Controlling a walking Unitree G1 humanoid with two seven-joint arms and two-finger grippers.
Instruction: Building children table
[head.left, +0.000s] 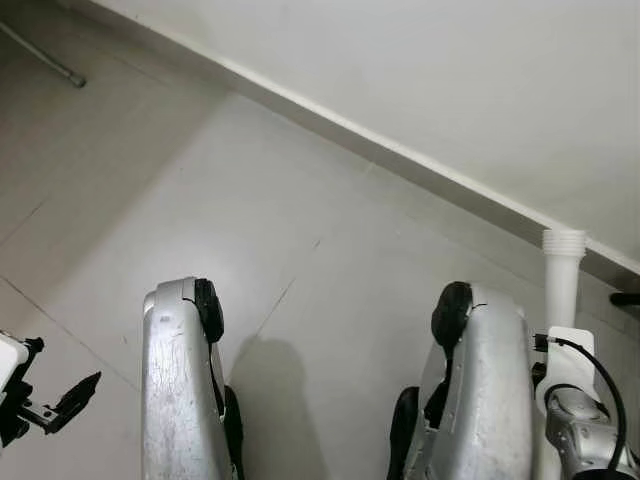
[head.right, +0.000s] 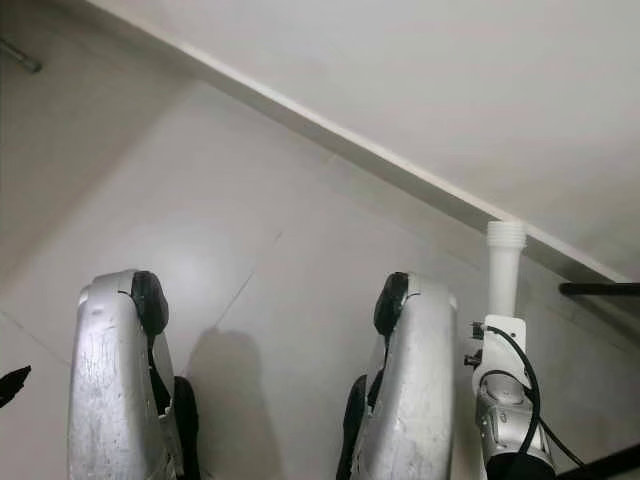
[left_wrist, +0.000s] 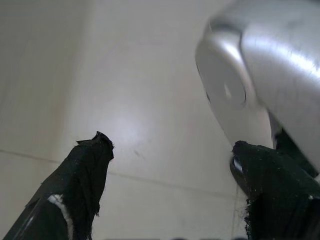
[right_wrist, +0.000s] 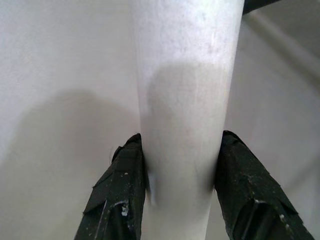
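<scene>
Right now, scene: we look down past our two silver legs (head.left: 180, 390) at a pale tiled floor (head.left: 250, 220), with a white wall (head.left: 450, 70) and its baseboard (head.left: 400, 155) running across ahead.

Right gripper (right_wrist: 181, 165): we clamp it around a white table leg (right_wrist: 185, 90); one black finger (right_wrist: 125, 190) presses on each side of the tube, both touching it.

Table leg: it is a smooth white cylinder held between our right fingertips and running crosswise to the fingers, sticking out on both sides of the grip. From the head it stands upright just above our right wrist, its ribbed end (head.left: 563, 242) pointing toward the baseboard, outboard of our right leg.

Right wrist: a white bracket (head.left: 570, 345) with a looping black cable (head.left: 600, 375) sits right below the tube.

Left gripper (left_wrist: 170, 165): we hold it spread wide, nothing between the two frayed black fingertips (left_wrist: 92, 155), only floor tile beyond the gap. Our silver left leg lies close beside one finger.

Left arm: low at our left side, outboard of the left leg, its black fingertip (head.left: 75, 398) over the floor.

Far corner: a thin grey rod (head.left: 45, 58) lies on the floor, well apart from both grippers.
</scene>
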